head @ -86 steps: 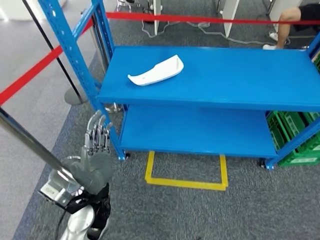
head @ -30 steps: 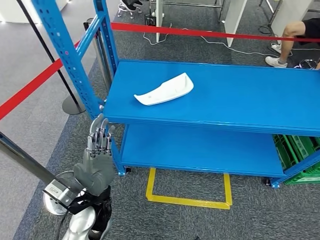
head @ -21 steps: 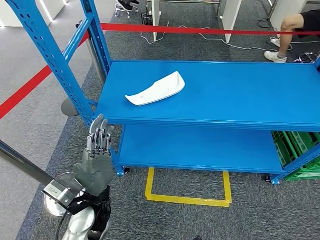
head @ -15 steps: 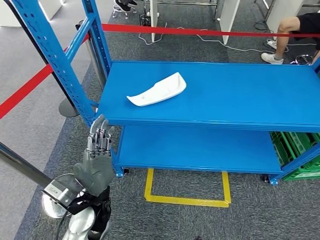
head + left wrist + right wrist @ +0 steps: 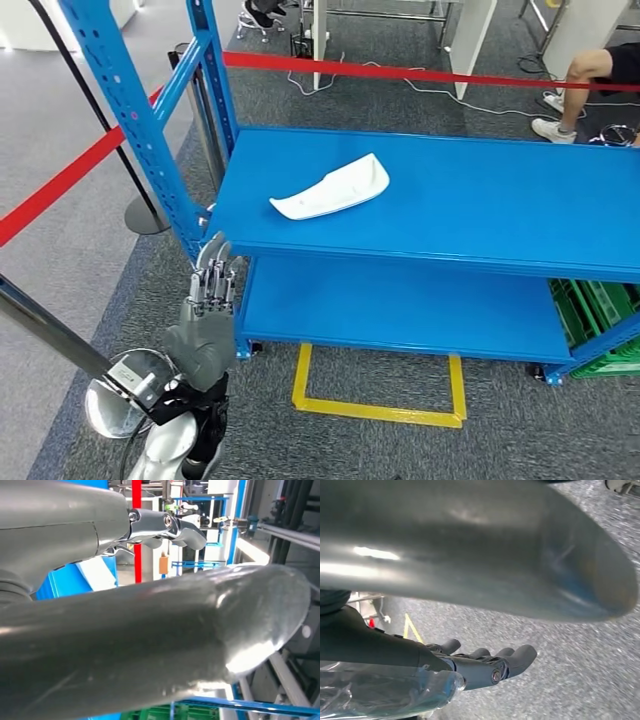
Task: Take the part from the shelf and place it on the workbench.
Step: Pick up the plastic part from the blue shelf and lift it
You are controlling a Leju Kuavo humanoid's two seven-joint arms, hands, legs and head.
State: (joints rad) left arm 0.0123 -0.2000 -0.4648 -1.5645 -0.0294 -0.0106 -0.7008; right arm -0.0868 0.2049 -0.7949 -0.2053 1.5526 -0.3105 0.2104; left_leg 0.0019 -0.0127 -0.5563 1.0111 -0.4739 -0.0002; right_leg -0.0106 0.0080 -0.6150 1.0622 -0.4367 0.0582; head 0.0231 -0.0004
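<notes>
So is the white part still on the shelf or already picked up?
On the shelf: the white part lies flat on the top blue shelf, with the left hand below, apart.

The blue shelf (image 5: 453, 200) runs off the head view's right edge, so its far end is cut off, and the green crate (image 5: 604, 320) beside its lower deck is half hidden behind the shelf's corner post. A person (image 5: 581, 75) beyond the shelf shows as a leg and shoe (the rest lies past the frame). In the left wrist view the left thumb (image 5: 151, 645) is a blurred grey mass, so what lies behind it near the shelf cannot be made out.
</notes>
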